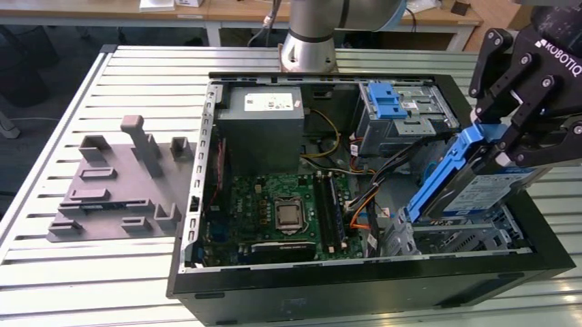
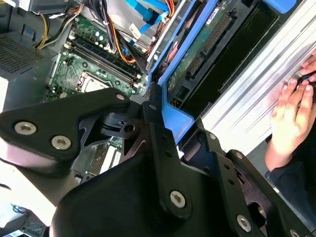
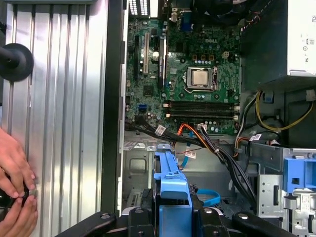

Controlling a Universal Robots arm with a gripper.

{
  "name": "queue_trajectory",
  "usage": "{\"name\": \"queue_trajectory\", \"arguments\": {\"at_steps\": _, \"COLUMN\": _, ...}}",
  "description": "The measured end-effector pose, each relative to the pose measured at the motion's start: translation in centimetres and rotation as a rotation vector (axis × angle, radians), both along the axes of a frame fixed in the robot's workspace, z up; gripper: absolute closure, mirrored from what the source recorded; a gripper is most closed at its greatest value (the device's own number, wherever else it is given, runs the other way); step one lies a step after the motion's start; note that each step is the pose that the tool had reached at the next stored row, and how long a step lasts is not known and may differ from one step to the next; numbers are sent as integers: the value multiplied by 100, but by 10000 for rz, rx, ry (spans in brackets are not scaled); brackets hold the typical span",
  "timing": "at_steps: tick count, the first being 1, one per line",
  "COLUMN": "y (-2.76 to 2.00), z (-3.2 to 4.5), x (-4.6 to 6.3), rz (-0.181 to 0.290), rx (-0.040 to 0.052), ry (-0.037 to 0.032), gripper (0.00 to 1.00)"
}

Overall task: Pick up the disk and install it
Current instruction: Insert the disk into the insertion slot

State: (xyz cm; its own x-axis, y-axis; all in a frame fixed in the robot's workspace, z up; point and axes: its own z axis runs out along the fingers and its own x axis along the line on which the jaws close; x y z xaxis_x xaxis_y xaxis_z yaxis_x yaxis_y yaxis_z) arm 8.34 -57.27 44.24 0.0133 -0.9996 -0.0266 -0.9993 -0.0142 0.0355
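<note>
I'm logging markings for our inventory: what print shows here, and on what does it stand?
Tool, gripping the disk: white maker's lettering on its housing.
Disk's blue-and-white label: too small to read.
Power supply, white sticker: too small to read.
Motherboard: small white maker's mark near the processor socket.

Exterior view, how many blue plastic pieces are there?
2. One is the carrier bracket of the disk, held in the gripper at the exterior view's right. The other is the latch on the drive cage. More may be hidden.
</note>
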Motion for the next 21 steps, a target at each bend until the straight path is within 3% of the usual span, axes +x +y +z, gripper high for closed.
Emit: {"name": "queue_trajectory", "arguments": {"at_steps": 21, "y": -4, "z": -202, "x": -8, "rz": -56, "rx": 4, "ry": -22, "gripper": 64}}
